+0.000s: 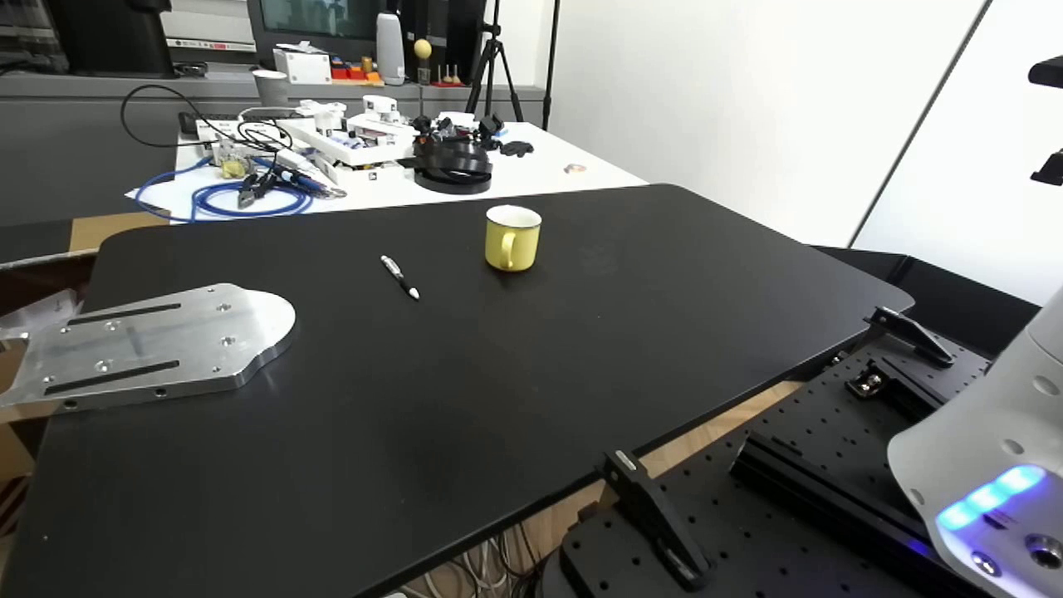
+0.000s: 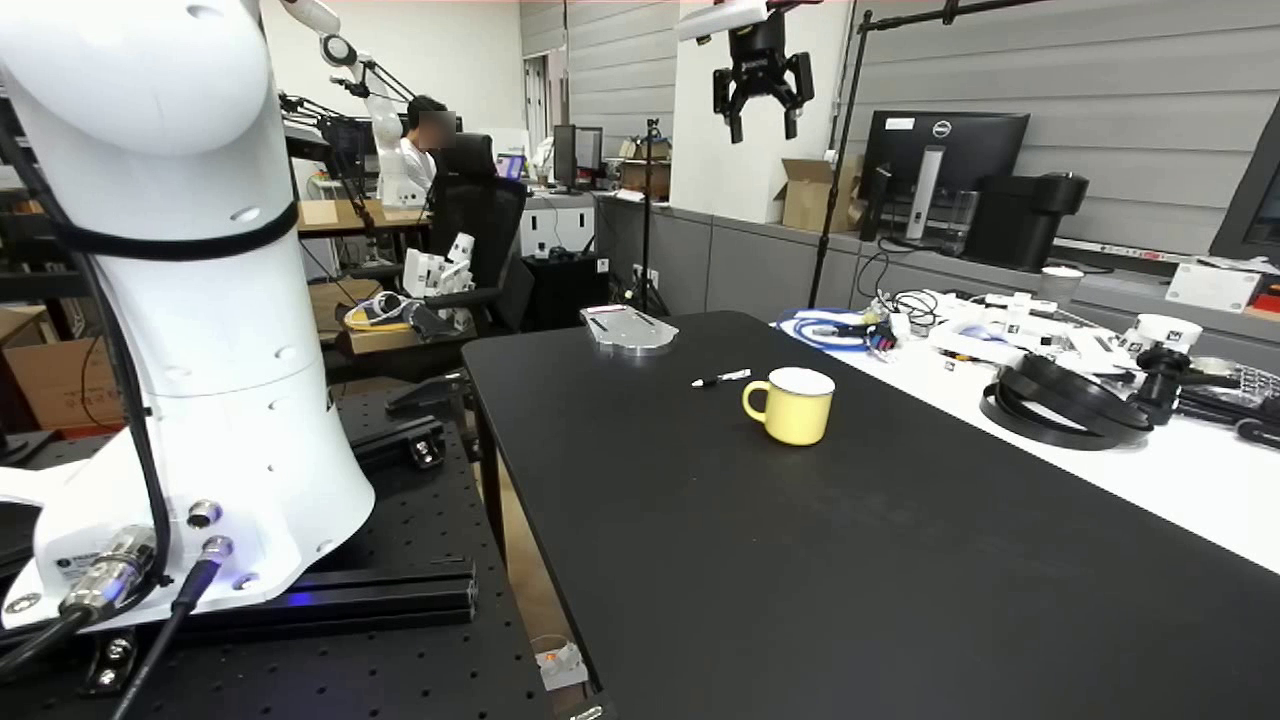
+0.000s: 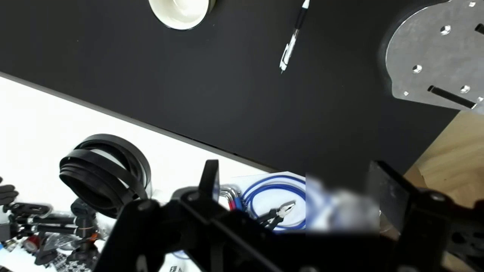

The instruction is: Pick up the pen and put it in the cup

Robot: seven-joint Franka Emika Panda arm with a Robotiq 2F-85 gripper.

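Cup (image 1: 513,238) upright, pale inside; pen (image 1: 400,277) outside on table (image 1: 498,374); end effector (image 2: 764,128) jaws apart.

1. In an exterior view, the back of the black monitor (image 2: 972,152) carries a round logo (image 2: 941,128), in which I read the brand DELL.
2. On the same monitor, near its upper left corner, sits a white label (image 2: 899,123); any text there is too small for reading.
3. A pale strip (image 1: 212,45), seen in both exterior views, bears a line of print, partly red; the words I cannot read.
4. On the robot's base (image 2: 250,480), low at its left, is tiny lettering (image 2: 75,562), not readable.
5. In the wrist view, a white piece (image 3: 190,265) at the bottom edge has a black mark (image 3: 174,269), also unreadable.
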